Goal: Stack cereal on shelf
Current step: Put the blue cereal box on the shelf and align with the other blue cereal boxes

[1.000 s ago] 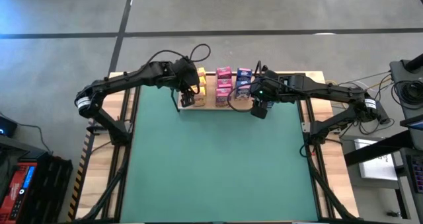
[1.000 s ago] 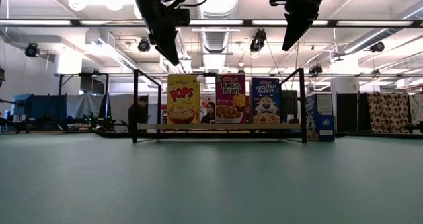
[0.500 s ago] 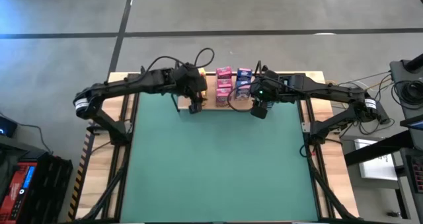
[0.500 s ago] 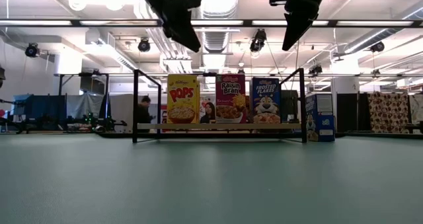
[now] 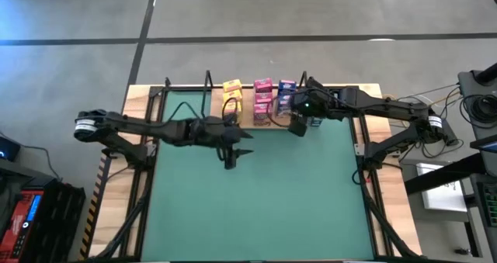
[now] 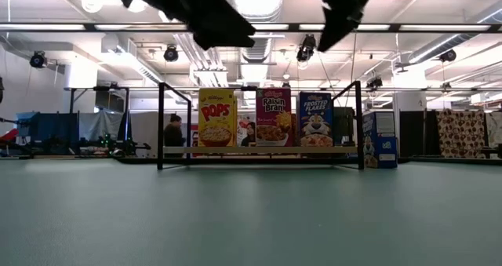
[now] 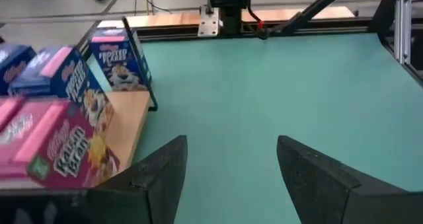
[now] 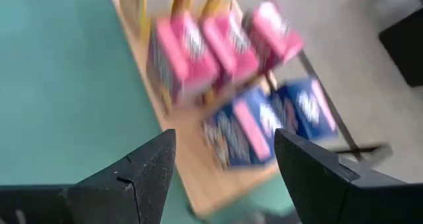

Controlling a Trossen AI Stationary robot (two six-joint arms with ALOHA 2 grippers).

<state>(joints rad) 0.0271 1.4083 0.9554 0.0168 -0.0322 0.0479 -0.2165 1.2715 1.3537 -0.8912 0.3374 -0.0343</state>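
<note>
The wooden shelf [image 5: 250,120] stands at the table's far edge, with black wire uprights at its ends. Yellow [image 5: 231,88], pink [image 5: 262,100] and blue cereal boxes [image 5: 286,97] stand upright on it in rows. One more blue box [image 6: 380,150] stands on the table just past the shelf's right end. My left gripper [image 5: 231,160] is open and empty above the green table, nearer than the shelf; its wrist view [image 7: 228,178] shows only bare table between the fingers. My right gripper [image 5: 297,126] is open and empty, above the shelf's right end [image 8: 225,178].
The green table [image 5: 256,209] stretches from the shelf to the near edge. Black frame rails [image 5: 151,139] run along its left and right sides. In the low view a person [image 6: 171,133] shows in the room behind the shelf.
My left gripper has left the yellow boxes at the shelf's left end and swung toward the near edge and a little to the right, out over the open table. My right gripper has shifted a little toward the shelf. The boxes have stayed in place.
</note>
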